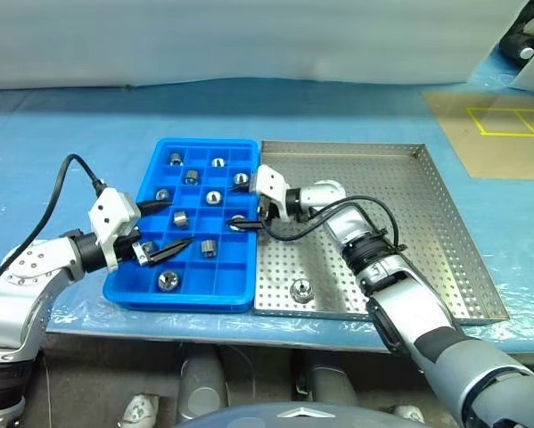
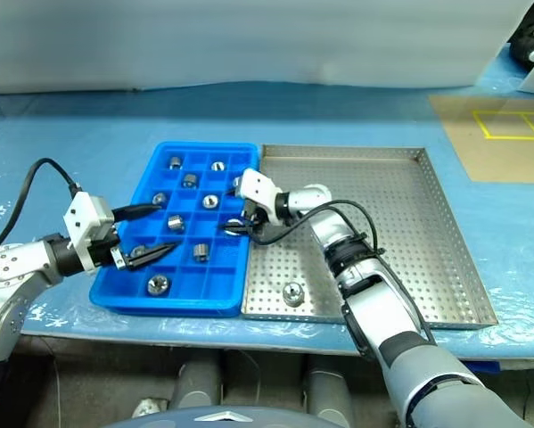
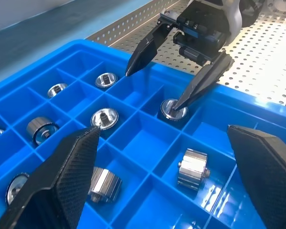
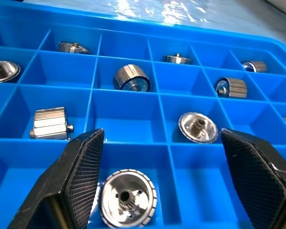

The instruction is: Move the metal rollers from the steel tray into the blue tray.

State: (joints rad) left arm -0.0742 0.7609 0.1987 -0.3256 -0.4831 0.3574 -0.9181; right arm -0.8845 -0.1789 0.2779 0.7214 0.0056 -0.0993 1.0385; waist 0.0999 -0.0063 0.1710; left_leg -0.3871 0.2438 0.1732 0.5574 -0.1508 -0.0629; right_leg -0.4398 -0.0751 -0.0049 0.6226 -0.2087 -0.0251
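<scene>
Right claw (image 1: 249, 220) released over blue tray (image 1: 160, 294); last roller (image 1: 301, 290) lay in steel tray (image 1: 445, 259), nearer it; left claw (image 1: 164, 230) spread, empty.

Our left arm reaches in from the left, elbow bent, and its gripper (image 1: 166, 232) points inward, nearly level, with both black fingers spread wide. Our right arm stretches forward from the lower right, the wrist bent hard toward the left. Its gripper (image 1: 245, 205) angles slightly downward, fingers (image 3: 142, 51) parted and apart from the left gripper.
</scene>
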